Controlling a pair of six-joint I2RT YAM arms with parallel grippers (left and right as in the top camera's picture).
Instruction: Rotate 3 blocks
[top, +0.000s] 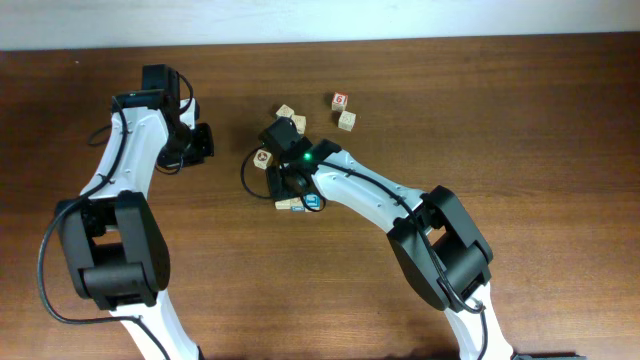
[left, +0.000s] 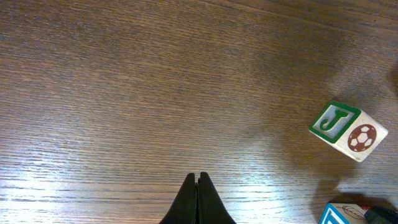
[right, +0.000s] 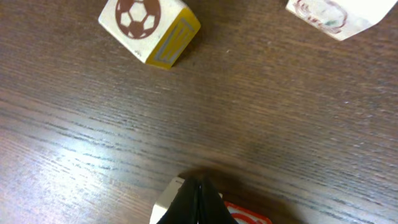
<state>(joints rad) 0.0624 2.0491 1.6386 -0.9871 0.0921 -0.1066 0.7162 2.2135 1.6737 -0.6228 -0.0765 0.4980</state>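
Your right gripper (top: 296, 192) (right: 199, 198) has its fingertips pressed tight together and pinches nothing; in the right wrist view the tips sit at the top edge of the pale tan block (top: 289, 205) (right: 166, 200), though whether they press on it or hang just above it cannot be told; the blue-faced block (top: 311, 202) (left: 341, 214) lies just to the right of that one, three blocks side by side near the middle of the table (top: 520, 90). The right arm reaches in from the near right, stretched low and leftward across the wood, its wrist bent down over the row.

Your left gripper (top: 203, 140) (left: 199, 186) is also clamped shut on nothing, its tips over bare wood well left of the cubes; the left arm rises from the near left, runs toward the far side and turns its wrist to the right.

A ball-marked cube (top: 263, 158) (left: 348, 129) (right: 149, 28) stands between the two grippers, apart from both; a pale cube with a faint print (right: 333, 15) lies farther off; a red-and-white cube (top: 340, 101) and a tan cube (top: 347, 121) sit close together at the far right of the group.
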